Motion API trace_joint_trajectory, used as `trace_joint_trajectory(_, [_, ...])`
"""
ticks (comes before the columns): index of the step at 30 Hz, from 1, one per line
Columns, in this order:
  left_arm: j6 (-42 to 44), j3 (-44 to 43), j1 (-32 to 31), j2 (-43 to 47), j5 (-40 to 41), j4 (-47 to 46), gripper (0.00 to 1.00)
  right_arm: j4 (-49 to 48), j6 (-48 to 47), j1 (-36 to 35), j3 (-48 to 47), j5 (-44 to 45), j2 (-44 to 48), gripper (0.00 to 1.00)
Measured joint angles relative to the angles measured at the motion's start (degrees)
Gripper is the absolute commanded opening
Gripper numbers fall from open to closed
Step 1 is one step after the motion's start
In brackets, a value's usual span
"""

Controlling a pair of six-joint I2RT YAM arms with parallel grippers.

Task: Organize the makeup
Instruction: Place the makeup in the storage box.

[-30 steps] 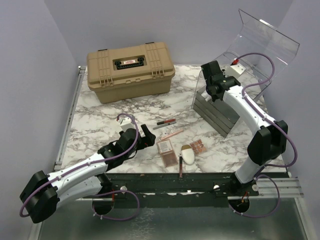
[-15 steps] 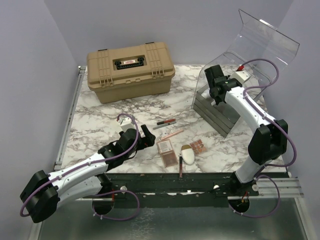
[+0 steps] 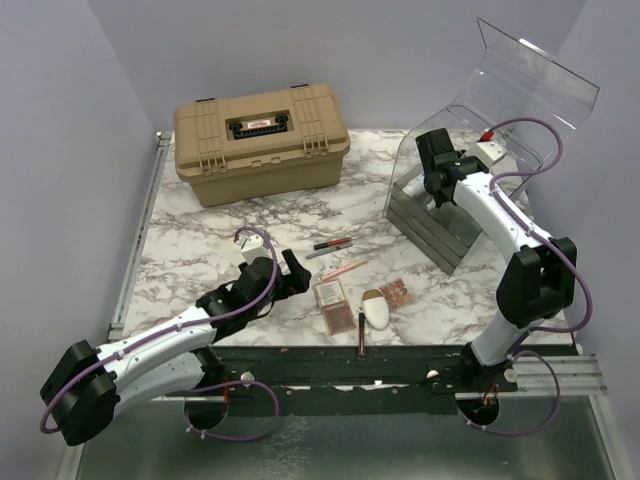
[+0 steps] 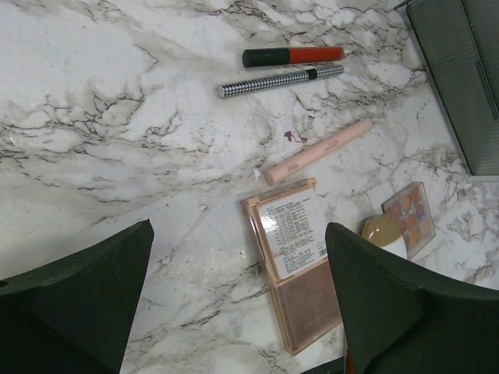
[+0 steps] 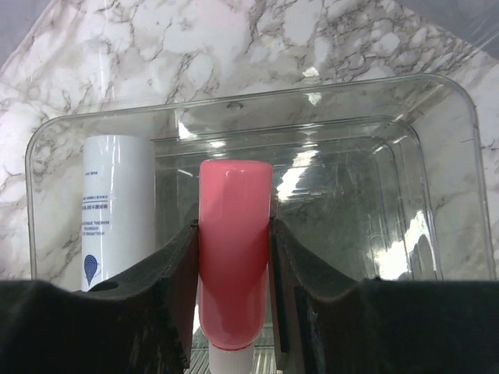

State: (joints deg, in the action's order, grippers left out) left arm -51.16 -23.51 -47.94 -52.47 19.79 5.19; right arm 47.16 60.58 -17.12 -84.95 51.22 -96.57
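At the near edge of the counter (image 3: pixel 200 240) lies a thin pencil (image 3: pixel 361 335). A white oval piece (image 3: pixel 376 314) sits just right of its far end and a long palette (image 3: pixel 338 305) just left. A small square palette (image 3: pixel 396 292) sits right of the oval piece. The left fingers (image 4: pixel 86 304) are spread wide and hold nothing. They hang low over the counter left of the long palette, which lies ahead of the gap between them, untouched. Farther on lie a pink stick (image 4: pixel 316 152), a houndstooth pencil (image 4: pixel 281 80) and a red-and-black pencil (image 4: pixel 292 56), all clear of those fingers. At the far right, above the grey drawers (image 3: pixel 432 228), the right fingers (image 5: pixel 175 304) are clamped on a pink tube (image 5: pixel 234 257), one on each side. They hold it over the open clear bin (image 5: pixel 444 156), and a white tube (image 5: pixel 117 210) lies inside the bin beside it. A tan case (image 3: pixel 262 140) stands far left.
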Motion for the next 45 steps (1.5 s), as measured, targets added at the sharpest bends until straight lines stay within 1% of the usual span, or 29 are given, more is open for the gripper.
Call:
trace_joint_trajectory(7, [0.0, 0.0, 0.2, 0.0, -0.3, 0.0, 0.94, -1.2, -0.7, 0.0, 0.2, -1.3, -3.0, 0.27])
trace_joint_trajectory(11, [0.0, 0.0, 0.2, 0.5, -0.3, 0.0, 0.94, -1.5, -1.7, 0.0, 0.2, -2.4, -4.9, 0.31])
trace_joint_trajectory(19, [0.0, 0.0, 0.3, 0.7, -0.4, -0.4, 0.94, -5.0, -5.7, 0.0, 0.2, -4.4, -5.3, 0.33])
trace_joint_trajectory(25, [0.0, 0.0, 0.3, 0.5, -0.9, -0.4, 0.94, -5.3, -5.6, 0.3, 0.0, -5.4, -6.2, 0.36])
trace_joint_trajectory(30, [0.0, 0.0, 0.3, 0.5, -1.2, -0.4, 0.94, -5.3, -5.2, 0.6, -0.2, -6.5, -6.4, 0.43])
trace_joint_trajectory(31, [0.0, 0.0, 0.3, 0.5, -1.2, -0.4, 0.94, -5.4, -5.2, 0.7, -0.3, -6.8, -6.4, 0.52])
trace_joint_trajectory(32, [0.0, 0.0, 0.3, 0.5, -1.2, -0.4, 0.94, -5.4, -5.3, 0.7, -0.3, -7.1, -6.4, 0.60])
trace_joint_trajectory(41, [0.0, 0.0, 0.3, 0.4, -1.5, -0.4, 0.94, -8.0, -10.4, 0.7, -0.3, -9.8, -5.4, 0.62])
trace_joint_trajectory(45, [0.0, 0.0, 0.3, 0.3, -1.6, -0.4, 0.94, -9.5, -14.0, 0.7, 0.4, -13.9, -2.0, 0.62])
